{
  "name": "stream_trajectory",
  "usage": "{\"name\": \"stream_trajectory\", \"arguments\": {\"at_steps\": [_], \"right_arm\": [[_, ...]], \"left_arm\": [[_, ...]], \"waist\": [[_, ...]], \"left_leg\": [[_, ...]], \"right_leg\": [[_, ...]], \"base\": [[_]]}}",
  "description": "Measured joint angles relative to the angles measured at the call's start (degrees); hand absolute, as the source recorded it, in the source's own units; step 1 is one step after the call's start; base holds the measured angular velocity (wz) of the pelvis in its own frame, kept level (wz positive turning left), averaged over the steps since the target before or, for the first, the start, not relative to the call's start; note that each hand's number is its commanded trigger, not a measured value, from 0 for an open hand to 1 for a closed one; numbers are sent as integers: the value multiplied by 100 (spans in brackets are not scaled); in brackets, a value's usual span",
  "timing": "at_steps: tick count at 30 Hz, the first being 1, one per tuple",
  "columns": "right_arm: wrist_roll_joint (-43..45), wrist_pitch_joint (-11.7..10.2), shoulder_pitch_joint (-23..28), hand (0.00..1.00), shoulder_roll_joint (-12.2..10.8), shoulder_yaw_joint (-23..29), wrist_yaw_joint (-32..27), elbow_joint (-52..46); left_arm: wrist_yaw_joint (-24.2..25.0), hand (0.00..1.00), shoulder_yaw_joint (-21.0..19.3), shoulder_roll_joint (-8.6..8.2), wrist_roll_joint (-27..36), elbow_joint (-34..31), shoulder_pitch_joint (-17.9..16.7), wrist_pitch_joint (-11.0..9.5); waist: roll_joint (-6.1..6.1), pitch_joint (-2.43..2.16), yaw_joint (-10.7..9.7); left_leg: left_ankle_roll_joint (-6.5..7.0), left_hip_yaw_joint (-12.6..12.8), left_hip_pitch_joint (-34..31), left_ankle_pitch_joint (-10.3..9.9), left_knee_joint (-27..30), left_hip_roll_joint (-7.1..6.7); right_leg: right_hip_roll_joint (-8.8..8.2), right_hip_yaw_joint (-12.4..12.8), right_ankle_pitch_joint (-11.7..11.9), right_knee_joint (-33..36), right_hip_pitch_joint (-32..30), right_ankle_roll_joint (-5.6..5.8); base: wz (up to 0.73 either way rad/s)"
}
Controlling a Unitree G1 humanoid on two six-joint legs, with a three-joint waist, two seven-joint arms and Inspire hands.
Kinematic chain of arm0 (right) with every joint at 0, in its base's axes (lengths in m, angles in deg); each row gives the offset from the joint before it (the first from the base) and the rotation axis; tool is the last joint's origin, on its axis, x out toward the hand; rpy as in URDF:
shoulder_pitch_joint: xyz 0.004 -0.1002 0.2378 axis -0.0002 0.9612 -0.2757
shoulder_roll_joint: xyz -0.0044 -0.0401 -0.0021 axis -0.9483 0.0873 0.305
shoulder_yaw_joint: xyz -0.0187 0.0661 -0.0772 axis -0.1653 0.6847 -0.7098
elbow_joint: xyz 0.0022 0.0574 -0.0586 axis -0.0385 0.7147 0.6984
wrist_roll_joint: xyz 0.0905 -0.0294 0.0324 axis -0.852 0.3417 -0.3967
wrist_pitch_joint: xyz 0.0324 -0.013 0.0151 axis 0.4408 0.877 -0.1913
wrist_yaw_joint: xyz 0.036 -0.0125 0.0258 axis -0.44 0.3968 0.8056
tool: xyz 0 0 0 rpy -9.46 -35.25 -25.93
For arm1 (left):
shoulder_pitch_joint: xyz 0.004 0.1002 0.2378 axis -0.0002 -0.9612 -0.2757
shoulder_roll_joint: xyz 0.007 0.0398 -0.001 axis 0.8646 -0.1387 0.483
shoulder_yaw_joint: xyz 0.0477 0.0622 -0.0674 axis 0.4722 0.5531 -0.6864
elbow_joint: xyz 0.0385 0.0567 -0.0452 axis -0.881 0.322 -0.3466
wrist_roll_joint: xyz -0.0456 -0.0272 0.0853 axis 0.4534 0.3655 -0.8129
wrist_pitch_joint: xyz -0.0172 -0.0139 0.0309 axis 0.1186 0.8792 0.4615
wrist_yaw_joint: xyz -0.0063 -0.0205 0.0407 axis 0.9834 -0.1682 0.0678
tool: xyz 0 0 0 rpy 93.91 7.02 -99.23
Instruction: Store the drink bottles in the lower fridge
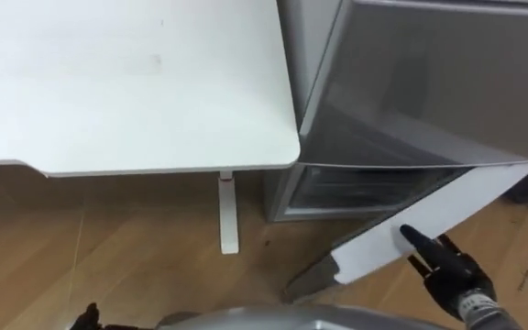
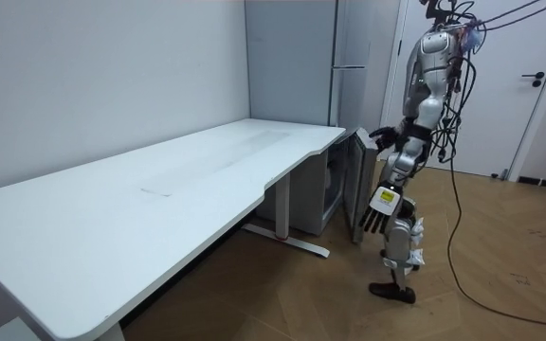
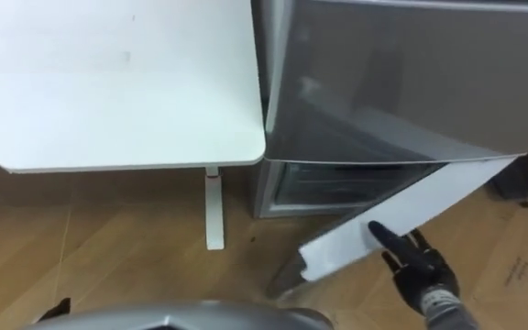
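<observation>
Right hand (image 1: 449, 268), fingers straight, presses the lower fridge door (image 1: 470, 194), likely to push it shut. Left hand (image 2: 375, 218) hangs relaxed near that door.

The fridge (image 1: 429, 82) stands tall and silver-grey, right up against the end of the white table (image 1: 136, 82). Its lower door (image 1: 447, 215) is only partly open, its white face turned up to the head view. Behind it gapes the lower compartment (image 1: 365, 188), too dark inside to make anything out.
</observation>
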Motion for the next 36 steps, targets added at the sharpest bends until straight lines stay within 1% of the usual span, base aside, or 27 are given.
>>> {"name": "stream_trajectory", "arguments": {"at_steps": [1, 2, 3, 4, 5, 6, 7, 8, 9, 10, 11, 12, 13, 14, 16, 18, 19, 21, 22, 24, 25, 27, 28, 31, 33, 34, 36], "right_arm": [[-236, 3, 3, 0, -9, -229, 91, -9], [-311, 1, 5, 0, -19, -330, 100, -40], [-394, -58, 2, 0, -85, -432, 98, -141], [-448, -152, -2, 0, -159, -484, 115, -189], [-507, -178, -3, 0, -191, -588, 159, -208], [-573, -187, -2, 0, -220, -883, 226, -275], [-601, -148, 11, 0, -246, -1252, 236, -510], [-666, -145, 11, 0, -253, -1398, 233, -621], [-796, -146, 10, 0, -304, -1670, 254, -847], [-818, -150, -24, 0, -357, -2024, 345, -1060], [-784, -147, -70, 0, -361, -2201, 431, -1108], [-667, -87, -170, 0, -378, -2482, 482, -1266], [-499, -62, -201, 0, -381, -2655, 527, -1456], [-414, -41, -227, 0, -392, -2733, 584, -1588], [-6, 15, -572, 0, -579, -3004, 833, -1736], [460, 58, -878, 0, -624, -3210, 870, -1736], [708, 89, -1010, 0, -624, -3265, 871, -1732], [913, 152, -1094, 0, -623, -3286, 848, -1730], [938, 192, -1116, 0, -616, -3287, 823, -1730], [975, 257, -1130, 0, -569, -3255, 803, -1730], [1035, 293, -1129, 0, -518, -3120, 790, -1729], [1046, 291, -1143, 0, -389, -2987, 742, -1727], [1099, 295, -1143, 0, -336, -2974, 739, -1717], [1351, 295, -1157, 0, -318, -2837, 712, -1616], [1504, 295, -1158, 0, -223, -2833, 686, -1567], [1581, 294, -1157, 0, -166, -2815, 673, -1534], [1832, 292, -1156, 0, -140, -2725, 636, -1440]], "left_arm": [[-5, 0, 81, -55, 2, 0, 20, 0], [-4, 0, 133, -80, -3, 0, 28, -2], [6, 0, 219, -112, -3, 11, 28, -13], [3, 0, 351, -128, -17, 50, 35, -17], [-2, 0, 411, -143, -16, 50, 53, -18], [-11, 0, 457, -196, -13, 53, 71, -23], [-45, 0, 617, -219, -31, 70, 69, -30], [-61, 0, 689, -219, -42, 76, 67, -27], [-71, 0, 826, -207, -39, 74, 64, -12], [-66, 0, 876, -206, -35, 62, 63, 27], [-58, 0, 882, -206, -37, 57, 59, 47], [-23, 0, 923, -203, -43, 45, 44, 75], [18, 0, 976, -186, -61, 39, 42, 114], [30, 0, 1032, -176, -63, 37, 37, 132], [52, 0, 1116, -168, -60, 36, -39, 235], [74, 0, 1234, -215, -60, 33, -88, 339], [76, 0, 1266, -280, -60, 12, -92, 392], [94, 0, 1275, -341, -61, -11, -129, 452], [144, 0, 1272, -331, -56, -75, -167, 500], [177, 0, 1240, -313, -66, -197, -232, 551], [202, 0, 1200, -312, -74, -197, -232, 558], [257, 0, 1141, -296, -86, -196, -234, 558], [290, 0, 1060, -277, -126, -187, -266, 558], [339, 0, 972, -219, -126, -196, -248, 558], [422, 0, 975, -171, -127, -201, -247, 558], [427, 0, 971, -150, -131, -226, -248, 558], [438, 0, 972, -119, -173, -264, -215, 574]], "waist": [[74, -9, 99], [109, -8, 140], [183, -2, 170], [234, -11, 198], [253, -16, 223], [318, -12, 316], [352, -10, 424], [365, -3, 459], [364, 8, 505], [369, 12, 666], [378, 15, 753], [378, 14, 865], [369, -2, 940], [360, 9, 948], [359, 55, 947], [372, 62, 983], [379, 71, 990], [376, 73, 1016], [329, 61, 1044], [312, 68, 1048], [297, 59, 1049], [296, 59, 1056], [274, 72, 1059], [215, 94, 1031], [172, 84, 1034], [151, 92, 1035], [130, 87, 1017]], "left_leg": [[0, -6, -4, 0, 3, 1], [0, -7, -11, -1, 16, 2], [1, -40, -33, -1, 51, 2], [0, -100, -72, -2, 97, 4], [0, -125, -82, -2, 109, 5], [-1, -146, -86, -1, 109, 12], [-2, -169, -89, -1, 105, 15], [-3, -191, -99, -1, 106, 15], [-4, -266, -150, -1, 140, 8], [-4, -280, -176, -1, 179, 9], [-4, -283, -182, -1, 190, 11], [-4, -320, -209, -1, 208, 9], [-4, -405, -283, -1, 248, -8], [-4, -455, -310, -1, 293, -14], [-3, -589, -379, -1, 370, -31], [-3, -669, -380, -1, 381, -47], [-2, -762, -382, -1, 384, -71], [-1, -887, -385, -1, 392, -111], [-1, -928, -386, -1, 392, -120], [-2, -991, -389, 0, 393, -131], [0, -1016, -399, 1, 393, -141], [5, -1020, -404, 4, 394, -152], [7, -1021, -401, 7, 393, -154], [8, -1039, -380, 7, 397, -169], [9, -1045, -379, 7, 397, -178], [9, -1054, -385, 7, 400, -180], [9, -1059, -387, 7, 406, -180]], "right_leg": [[1, 7, 2, 8, 20, -2], [1, 6, 6, 8, 25, -4], [0, -23, 6, 10, 38, -5], [0, -69, 8, 10, 45, -8], [0, -97, 8, 14, 48, -8], [2, -130, 10, 14, 54, -11], [6, -154, 12, 13, 65, -15], [6, -174, 13, 11, 69, -16], [6, -226, 13, 4, 70, -16], [7, -234, 13, 1, 61, -17], [9, -232, 13, -2, 61, -18], [8, -269, 11, -17, 35, -19], [5, -339, 12, -81, 35, -20], [3, -389, 13, -92, 38, -21], [-5, -521, 13, -90, 69, -21], [-19, -608, 11, -92, 114, -18], [-33, -688, 4, -98, 164, -8], [-50, -820, -6, -136, 247, 9], [-48, -857, -7, -181, 287, 11], [-48, -913, -10, -186, 317, 15], [-54, -942, -12, -185, 322, 19], [-63, -946, -12, -183, 332, 19], [-65, -952, -13, -180, 361, 19], [-74, -972, -16, -187, 400, 24], [-84, -989, -22, -187, 406, 34], [-84, -998, -22, -188, 402, 35], [-82, -990, -22, -188, 400, 34]], "base": [[6], [4], [13], [19], [16], [10], [7], [16], [18], [15], [9], [21], [30], [39], [31], [26], [35], [35], [26], [16], [13], [3], [0], [1], [4], [0], [0]]}}
